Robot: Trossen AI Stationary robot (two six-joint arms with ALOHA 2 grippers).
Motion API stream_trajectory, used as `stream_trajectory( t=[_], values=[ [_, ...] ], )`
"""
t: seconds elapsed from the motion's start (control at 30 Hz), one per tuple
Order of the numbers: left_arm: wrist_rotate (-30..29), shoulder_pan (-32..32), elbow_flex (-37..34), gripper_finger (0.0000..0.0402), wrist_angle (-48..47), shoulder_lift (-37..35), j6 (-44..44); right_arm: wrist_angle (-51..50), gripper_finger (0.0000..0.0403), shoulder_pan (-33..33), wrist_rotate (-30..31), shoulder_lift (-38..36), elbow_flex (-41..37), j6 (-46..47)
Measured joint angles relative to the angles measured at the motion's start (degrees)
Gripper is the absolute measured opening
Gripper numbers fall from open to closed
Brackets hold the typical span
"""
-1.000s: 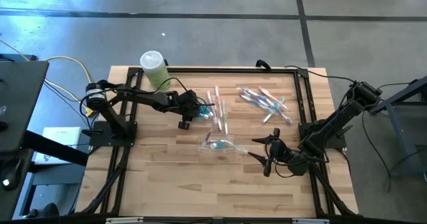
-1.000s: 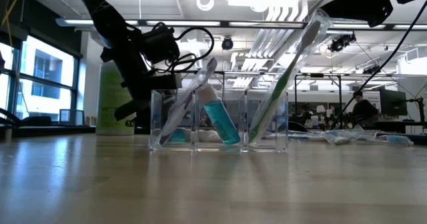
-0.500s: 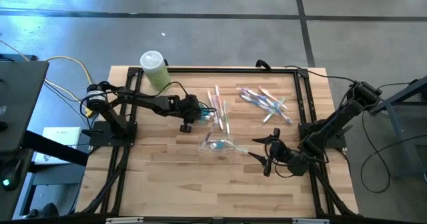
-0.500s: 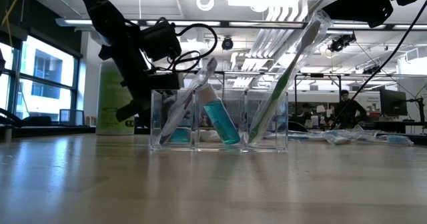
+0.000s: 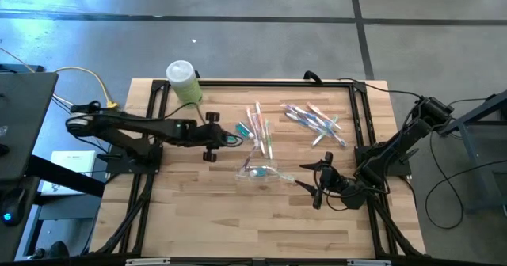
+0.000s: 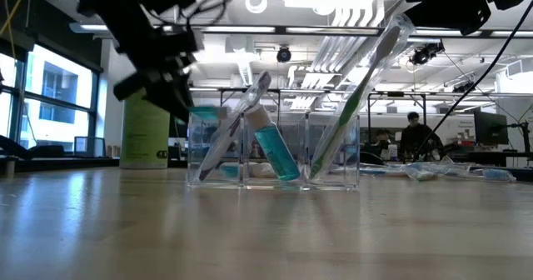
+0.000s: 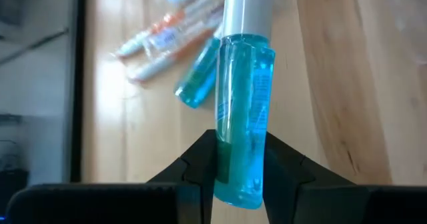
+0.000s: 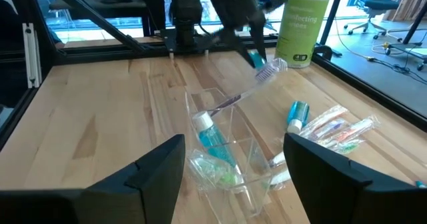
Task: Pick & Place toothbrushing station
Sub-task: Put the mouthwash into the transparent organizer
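My left gripper [image 5: 219,138] is shut on a small blue mouthwash bottle [image 7: 244,97] with a white cap, left of the clear three-part organizer [image 5: 261,172] and above the table. The organizer holds a toothbrush [image 6: 236,126], a teal tube [image 6: 275,151] and a green toothbrush [image 6: 360,88], all leaning against its walls. A second blue bottle [image 7: 198,77] lies on the table beside packaged toothbrushes [image 5: 258,127]. My right gripper [image 5: 314,184] is open and empty, high above the table, just right of the organizer. My left gripper pinches the bottle's bottom end [image 7: 240,179] between its two fingers [image 7: 200,163]. The fingers come from the table's left and run along the bottle. The bottle sticks out past the fingertips, cap end away from the gripper, lifted clear of the table.
A second heap of packaged toothbrushes [image 5: 317,122] lies at the far right. A green wipes canister [image 5: 184,82] stands at the far left corner. A black frame [image 5: 358,123] runs round the table top. Bare wood lies along the near side.
My left gripper has drawn back from the toothbrush pile toward the table's left edge and risen, carrying the blue bottle clear of the table. The second bottle and the packaged toothbrushes have stayed where they were.
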Motion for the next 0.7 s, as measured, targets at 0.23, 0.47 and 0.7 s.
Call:
stream_trajectory(
  t=[0.23,0.47,0.7],
  values=[
    [-4.56,-7.41,0.02,0.0081,-1.88,-8.82,-1.76,-0.30,0.0247,0.02,0.02,0.00,0.02,0.00],
    [-4.76,-14.76,0.15,0.0081,4.53,-12.84,-4.89,6.00,0.0247,0.02,-1.42,0.00,0.01,-3.67],
    [-4.49,-23.58,0.15,0.0081,13.66,-12.82,-4.13,15.00,0.0247,0.02,-4.83,0.00,0.02,-13.79]
  ],
)
